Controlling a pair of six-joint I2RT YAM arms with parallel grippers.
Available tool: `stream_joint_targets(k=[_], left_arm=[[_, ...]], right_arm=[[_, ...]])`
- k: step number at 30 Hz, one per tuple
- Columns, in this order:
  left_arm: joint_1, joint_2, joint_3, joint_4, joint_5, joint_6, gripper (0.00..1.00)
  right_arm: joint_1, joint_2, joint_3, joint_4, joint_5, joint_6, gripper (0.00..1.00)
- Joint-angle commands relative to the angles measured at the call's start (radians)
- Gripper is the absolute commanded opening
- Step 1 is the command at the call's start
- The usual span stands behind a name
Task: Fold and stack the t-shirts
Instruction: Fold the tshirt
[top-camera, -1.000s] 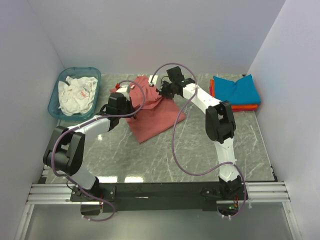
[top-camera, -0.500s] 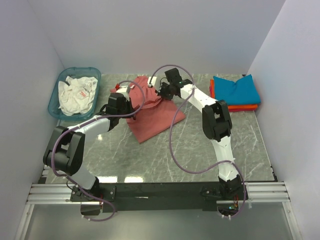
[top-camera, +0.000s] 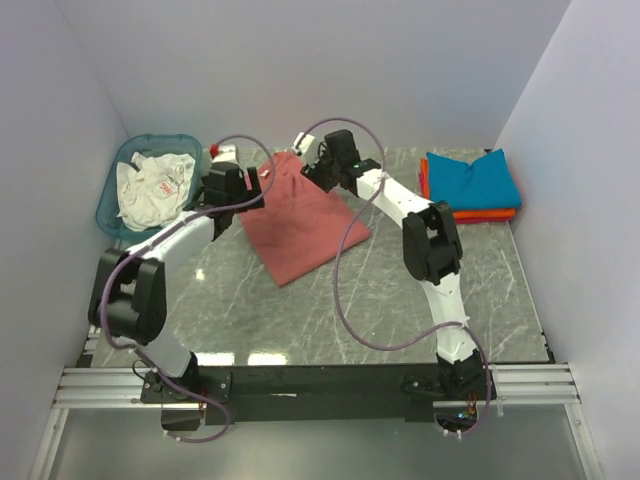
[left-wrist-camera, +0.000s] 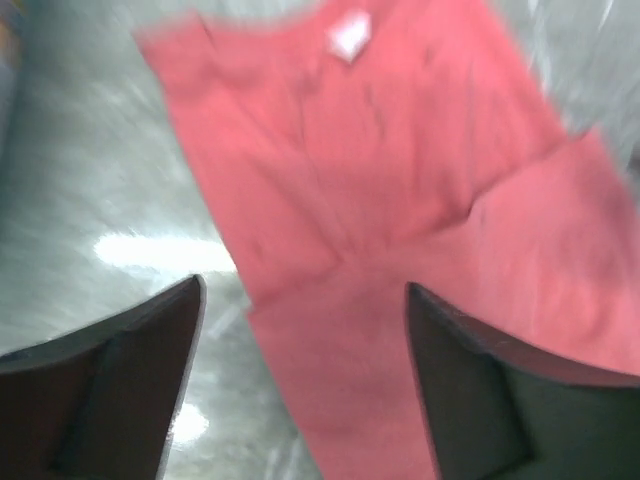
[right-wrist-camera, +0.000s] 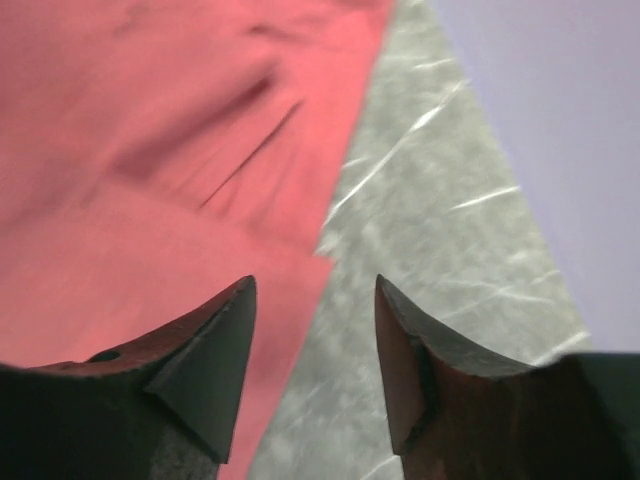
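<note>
A large dusty-red t-shirt (top-camera: 300, 215) lies spread but not yet flat on the marble table, its small white neck label (left-wrist-camera: 348, 38) at the far end. My left gripper (top-camera: 260, 182) hovers open over the shirt's left part (left-wrist-camera: 400, 200); between its dark fingers (left-wrist-camera: 130, 370) I see only cloth and table. Open too, my right gripper (top-camera: 307, 167) hangs above the shirt's far edge (right-wrist-camera: 150, 150), one finger (right-wrist-camera: 205, 365) over the cloth and the other over bare marble. A teal-blue folded t-shirt (top-camera: 472, 178) rests on an orange one (top-camera: 480, 213) at the back right.
A translucent teal basket (top-camera: 110, 200) holding crumpled white cloth (top-camera: 150, 185) stands at the back left. White walls close in the table on three sides. Purple cables loop over both arms.
Both grippers have opened and let go of the red shirt's lifted part, which is not yet flat. Both have shifted toward the back of the table.
</note>
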Motion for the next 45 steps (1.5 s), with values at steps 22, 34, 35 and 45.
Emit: stream_joint_targets(k=[22, 34, 35, 45], left_arm=[[-0.460, -0.299, -0.298, -0.193, 0.005, 0.573, 0.83], [-0.474, -0.133, -0.278, -0.143, -0.048, 0.550, 0.69], [-0.475, -0.132, -0.280, -0.141, -0.045, 0.547, 0.67], [-0.500, -0.079, -0.278, -0.132, -0.046, 0.543, 0.54]], right_arm=[[-0.345, -0.558, -0.611, -0.536, -0.706, -1.011, 0.67], [-0.253, -0.569, -0.740, -0.408, -0.657, -0.988, 0.67], [-0.243, -0.566, -0.743, -0.397, -0.651, -0.988, 0.67], [-0.190, -0.494, -0.732, -0.308, -0.565, -1.022, 0.67]])
